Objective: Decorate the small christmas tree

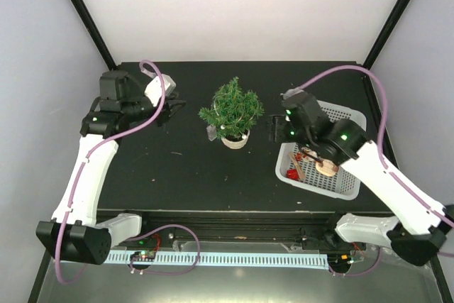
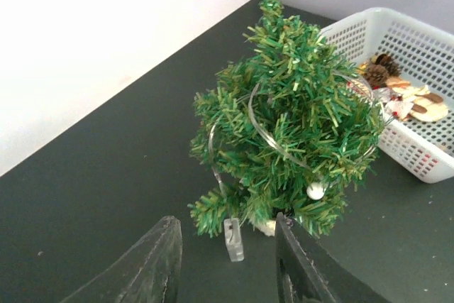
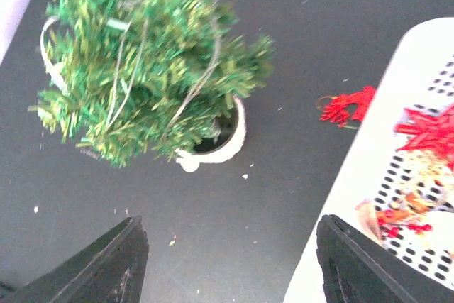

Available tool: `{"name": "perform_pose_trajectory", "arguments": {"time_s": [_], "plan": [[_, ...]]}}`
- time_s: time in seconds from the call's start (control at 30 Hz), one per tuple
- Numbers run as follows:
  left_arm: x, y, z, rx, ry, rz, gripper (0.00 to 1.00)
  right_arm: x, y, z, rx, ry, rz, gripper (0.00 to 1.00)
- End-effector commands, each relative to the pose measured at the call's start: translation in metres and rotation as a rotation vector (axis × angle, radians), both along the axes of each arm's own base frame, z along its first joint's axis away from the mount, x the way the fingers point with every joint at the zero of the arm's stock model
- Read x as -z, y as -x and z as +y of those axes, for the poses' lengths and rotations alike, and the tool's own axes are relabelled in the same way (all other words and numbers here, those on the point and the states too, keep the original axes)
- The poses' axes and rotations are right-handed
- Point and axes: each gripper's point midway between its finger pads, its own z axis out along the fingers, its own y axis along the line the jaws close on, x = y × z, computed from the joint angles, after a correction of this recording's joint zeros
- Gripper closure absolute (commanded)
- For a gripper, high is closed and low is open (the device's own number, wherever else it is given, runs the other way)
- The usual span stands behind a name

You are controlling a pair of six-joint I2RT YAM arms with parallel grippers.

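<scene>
Top external view shows the small christmas tree (image 1: 233, 108) standing upright in its round white pot (image 1: 235, 140) near the middle of the black table (image 1: 170, 168). A thin silver wire (image 2: 259, 127) loops around its green branches, and a small clear piece (image 2: 233, 239) stands just beside the pot. The left gripper (image 1: 175, 107) is to the left of the tree, its jaws a little apart with nothing between them. The right gripper (image 1: 274, 127) is between the tree and the white basket (image 1: 323, 184); its jaws stand wide and hold nothing. The basket sits right of the tree with pine cones (image 2: 379, 70) and other small things inside. A red tassel (image 3: 346, 106) lies on the table just beside the basket.
</scene>
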Motion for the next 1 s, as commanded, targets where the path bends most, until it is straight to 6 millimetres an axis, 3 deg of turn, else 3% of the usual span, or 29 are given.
{"name": "perform_pose_trajectory", "arguments": {"time_s": [0.0,0.07,0.1,0.2,0.37,0.7,0.8,0.97], "plan": [[0.003,0.021,0.021,-0.078,-0.13,0.092,0.52,-0.003,0.0,-0.05,0.161,0.116,-0.075,0.32],[0.011,0.038,0.021,-0.057,-0.15,0.147,0.31,0.006,0.001,-0.062,0.189,0.145,-0.056,0.31],[0.015,0.049,0.021,-0.046,-0.155,0.168,0.3,0.012,0.001,-0.067,0.203,0.152,-0.045,0.31],[0.027,0.069,0.022,-0.043,-0.15,0.2,0.3,0.034,-0.003,-0.077,0.233,0.11,-0.008,0.32],[0.036,0.084,0.029,-0.101,-0.153,0.162,0.27,0.067,-0.017,-0.099,0.308,0.015,0.05,0.34],[0.031,0.103,0.02,-0.102,-0.022,0.201,0.27,0.091,-0.021,-0.138,0.471,-0.032,0.091,0.38],[0.037,0.104,0.018,-0.096,-0.011,0.211,0.28,0.101,-0.034,-0.145,0.51,-0.073,0.118,0.39],[0.035,0.106,0.011,-0.062,0.031,0.241,0.28,0.139,-0.075,-0.143,0.569,-0.267,0.247,0.43]]}}
